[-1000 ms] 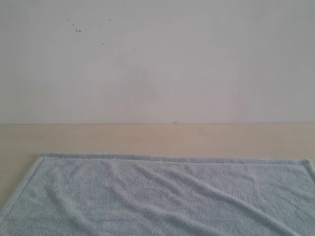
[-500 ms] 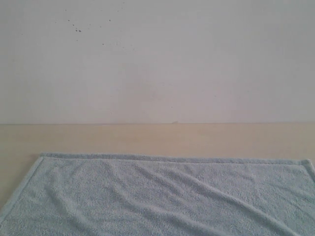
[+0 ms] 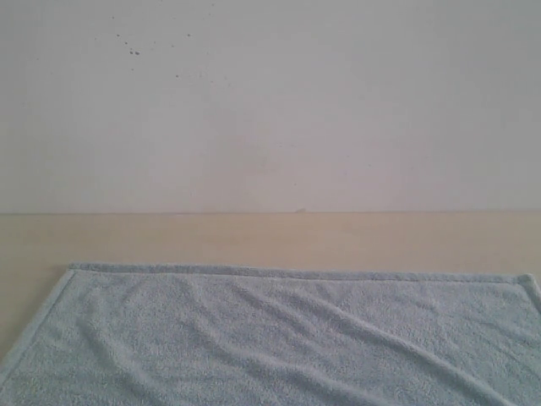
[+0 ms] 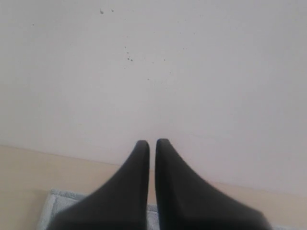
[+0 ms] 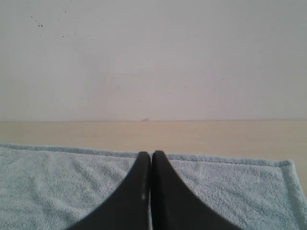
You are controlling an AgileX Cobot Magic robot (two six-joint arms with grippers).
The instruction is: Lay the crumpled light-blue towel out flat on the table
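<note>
Towel point(image 3: 287, 338) lies on the near half of the desk point(image 3: 254, 237), opened out almost the full width of the exterior view. The far hem is straight and both far corners show; the near edge is out of frame, so we can't judge it. Bare desk runs beyond it to the wall point(image 3: 270, 101).

Left hand point(image 4: 152, 143) is closed on nothing, with only a hairline slit between the fingers. It sits above the far-left corner. Right hand point(image 5: 151, 155) is pressed fully closed, also empty, and sits over the towel's right part.

Handling, our read:
- Limp terry with no stiffness. It won't hold shape and can't be pushed flat from one edge.
- Light, not fragile. The pile should give the fingers good friction but will drag on the desk.
- Shallow ripples run from far-left to near-right.

Where to grip: the hemmed border, the firmest part, ideally at corners. We'd pinch opposite corners and pull apart across the ripples, keeping low. A mid-cloth pinch would likely just raise a new fold.
</note>
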